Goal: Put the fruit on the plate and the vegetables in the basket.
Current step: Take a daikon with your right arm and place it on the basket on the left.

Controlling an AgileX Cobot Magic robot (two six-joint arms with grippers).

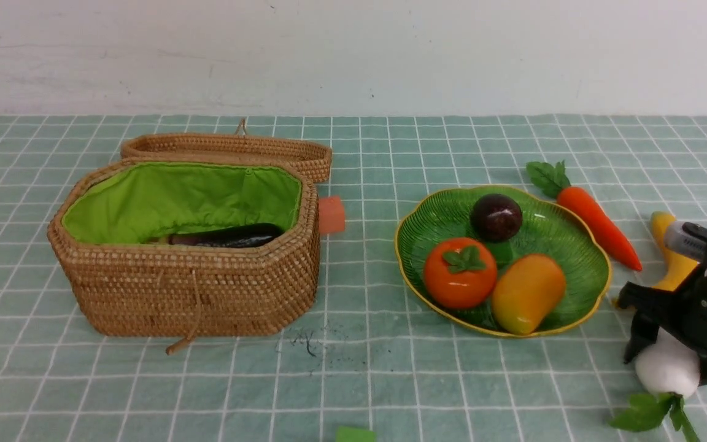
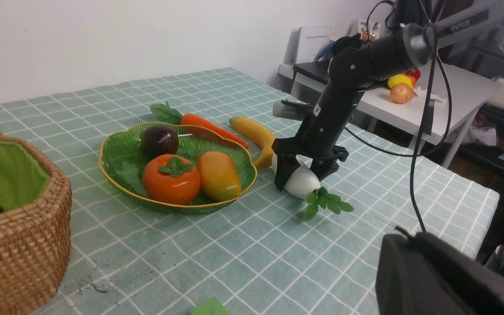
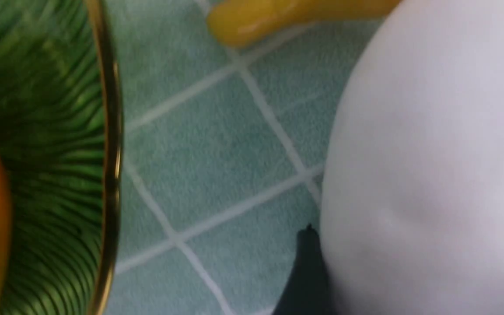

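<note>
The basket (image 1: pixel 188 288) stands at the left with its lid folded back; the eggplant (image 1: pixel 231 236) lies inside. The plate (image 1: pixel 550 227) holds the mangosteen (image 1: pixel 496 217), persimmon (image 1: pixel 459 272) and mango (image 1: pixel 527 293). The carrot (image 1: pixel 599 227) lies right of the plate. The banana (image 1: pixel 672 258) lies beyond it, partly behind my right arm. My right gripper (image 1: pixel 676 365) is closing on the white radish (image 1: pixel 666 368) near the table's front right. Its leaves trail onto the cloth. In the right wrist view one finger (image 3: pixel 306 271) is beside the radish (image 3: pixel 431 175). My left gripper (image 2: pixel 409 262) shows only as a dark mass.
A small orange block (image 1: pixel 331 215) sits behind the basket's right end. A green scrap (image 1: pixel 353 434) lies at the front edge. The table's right edge (image 2: pixel 475 197) is close to the radish. A white side table (image 2: pixel 453 92) with more fruit stands beyond.
</note>
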